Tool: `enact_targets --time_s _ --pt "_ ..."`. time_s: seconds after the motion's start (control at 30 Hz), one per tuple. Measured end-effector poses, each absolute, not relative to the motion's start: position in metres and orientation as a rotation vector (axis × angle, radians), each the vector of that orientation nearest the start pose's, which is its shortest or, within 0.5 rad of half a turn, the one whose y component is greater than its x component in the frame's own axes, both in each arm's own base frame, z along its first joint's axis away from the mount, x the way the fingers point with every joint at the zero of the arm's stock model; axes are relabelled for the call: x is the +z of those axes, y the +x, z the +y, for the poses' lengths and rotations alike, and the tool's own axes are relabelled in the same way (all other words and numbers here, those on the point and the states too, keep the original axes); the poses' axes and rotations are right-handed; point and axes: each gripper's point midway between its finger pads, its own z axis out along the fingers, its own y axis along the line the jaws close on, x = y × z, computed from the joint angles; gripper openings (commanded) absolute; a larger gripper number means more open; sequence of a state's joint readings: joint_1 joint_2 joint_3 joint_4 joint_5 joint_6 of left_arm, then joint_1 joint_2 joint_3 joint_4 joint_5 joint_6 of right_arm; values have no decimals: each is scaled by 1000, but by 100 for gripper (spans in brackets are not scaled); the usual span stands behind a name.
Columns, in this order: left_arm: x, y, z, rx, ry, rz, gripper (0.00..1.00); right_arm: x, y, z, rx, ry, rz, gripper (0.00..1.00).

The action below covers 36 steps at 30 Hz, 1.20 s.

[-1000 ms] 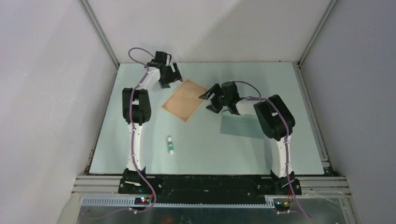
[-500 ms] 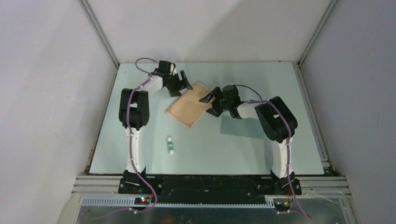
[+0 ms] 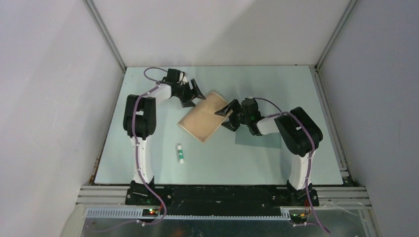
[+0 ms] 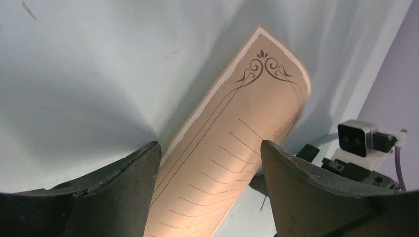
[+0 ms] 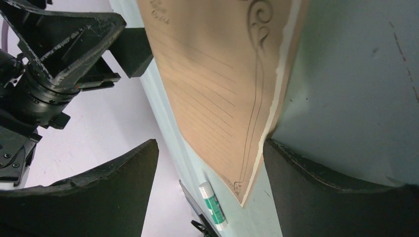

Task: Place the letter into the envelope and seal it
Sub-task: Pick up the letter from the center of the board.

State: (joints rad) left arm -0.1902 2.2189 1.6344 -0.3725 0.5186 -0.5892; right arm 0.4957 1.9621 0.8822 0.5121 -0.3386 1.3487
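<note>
Centring both grips first seems wise: left hand (image 3: 194, 94), spread wide and empty, straddles the letter (image 3: 201, 119) at its 11 o'clock corner; right hand (image 3: 228, 114), likewise, its 3 o'clock edge. The envelope (image 3: 247, 139) lies at the letter's 4 o'clock.

We are seeing a thin tan-beige rectangular paper letter (image 3: 204, 116) carrying a dark brown border line, curling scroll ornaments at its corners, fine ruled lines and a paler cream margin. The flat matte surface (image 3: 276, 89) is showing pale mint green, and the flat teal-grey paper envelope (image 3: 252, 139) is reading slightly darker. A small cylindrical white-and-green stick (image 3: 181, 153) is standing out. The left tool (image 3: 196, 92) and right tool (image 3: 225, 114) are looking black.
</note>
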Motion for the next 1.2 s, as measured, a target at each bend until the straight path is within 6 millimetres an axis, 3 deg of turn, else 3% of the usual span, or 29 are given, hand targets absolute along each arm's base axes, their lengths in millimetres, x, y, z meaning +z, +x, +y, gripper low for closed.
enact_targets --time_s 0.33,0.63,0.9,1.2 --pt "58 440 -219 -1211 -366 2578 81 42 366 309 1345 778 2327 83" --pt "89 426 -225 -1331 -366 2501 75 41 359 302 1309 749 2351 83" --pt "133 422 -233 -1502 -353 2338 74 41 356 299 1313 745 2350 83" --pt "149 415 -239 -1715 -441 2204 65 41 356 299 1317 742 2349 83"
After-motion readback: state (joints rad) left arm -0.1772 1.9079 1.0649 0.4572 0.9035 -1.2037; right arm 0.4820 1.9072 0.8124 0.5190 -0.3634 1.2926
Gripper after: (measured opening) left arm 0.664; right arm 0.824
